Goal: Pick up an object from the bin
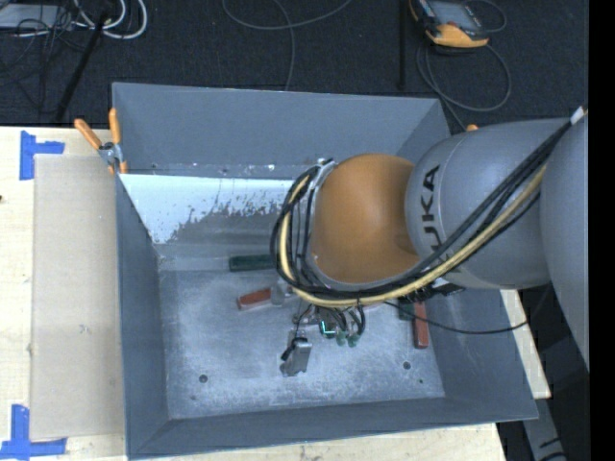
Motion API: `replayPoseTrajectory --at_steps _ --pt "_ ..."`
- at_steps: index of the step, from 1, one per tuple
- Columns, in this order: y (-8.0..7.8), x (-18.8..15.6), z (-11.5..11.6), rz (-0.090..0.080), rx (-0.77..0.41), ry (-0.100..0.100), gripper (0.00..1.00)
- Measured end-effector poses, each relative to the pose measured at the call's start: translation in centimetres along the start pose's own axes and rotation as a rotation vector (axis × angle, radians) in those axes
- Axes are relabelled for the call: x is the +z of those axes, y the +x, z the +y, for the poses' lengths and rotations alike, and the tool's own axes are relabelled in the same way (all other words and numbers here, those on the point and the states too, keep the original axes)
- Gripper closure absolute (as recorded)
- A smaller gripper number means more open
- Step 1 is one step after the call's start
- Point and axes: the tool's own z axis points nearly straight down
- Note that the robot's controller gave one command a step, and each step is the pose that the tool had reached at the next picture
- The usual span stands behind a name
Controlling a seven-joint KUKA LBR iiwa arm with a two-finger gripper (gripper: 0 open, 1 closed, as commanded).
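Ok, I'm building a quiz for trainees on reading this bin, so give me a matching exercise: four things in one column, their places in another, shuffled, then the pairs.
1. dark green bar
2. left red-brown piece
3. right red-brown piece
4. gripper

A. middle of the floor, toward the front
B. at the foot of the bin back wall
C. right side of the floor
D. just in front of the green bar

Pairs: 1-B, 2-D, 3-C, 4-A.
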Motion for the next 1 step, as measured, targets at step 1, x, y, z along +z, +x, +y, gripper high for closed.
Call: replayPoseTrajectory --at_steps 1 --pt "-6.83 7.31 2.30 -0.010 -0.072 -0.001 0.00"
